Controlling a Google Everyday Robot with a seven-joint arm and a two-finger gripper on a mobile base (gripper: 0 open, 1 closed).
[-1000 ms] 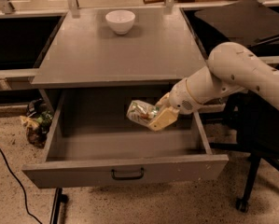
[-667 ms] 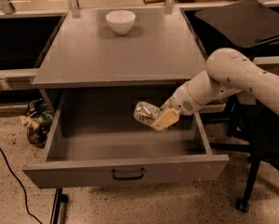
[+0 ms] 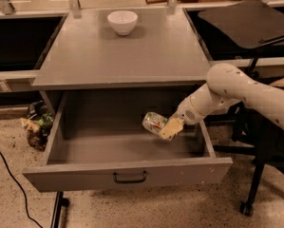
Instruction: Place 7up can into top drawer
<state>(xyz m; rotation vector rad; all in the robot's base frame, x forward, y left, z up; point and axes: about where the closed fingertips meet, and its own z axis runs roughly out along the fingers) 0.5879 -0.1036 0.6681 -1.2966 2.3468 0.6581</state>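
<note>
7up can (image 3: 154, 122), tilted and clamped in the pincer (image 3: 166, 128) above the right half of the open top drawer (image 3: 132, 175), might bounce or roll if released before being lowered.

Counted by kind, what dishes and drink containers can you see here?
Cans: 1, the 7up can, held in the tool over the open top drawer, toward its right side.
Bowls: 1, a white bowl on the tabletop.
Total: 2.
</note>
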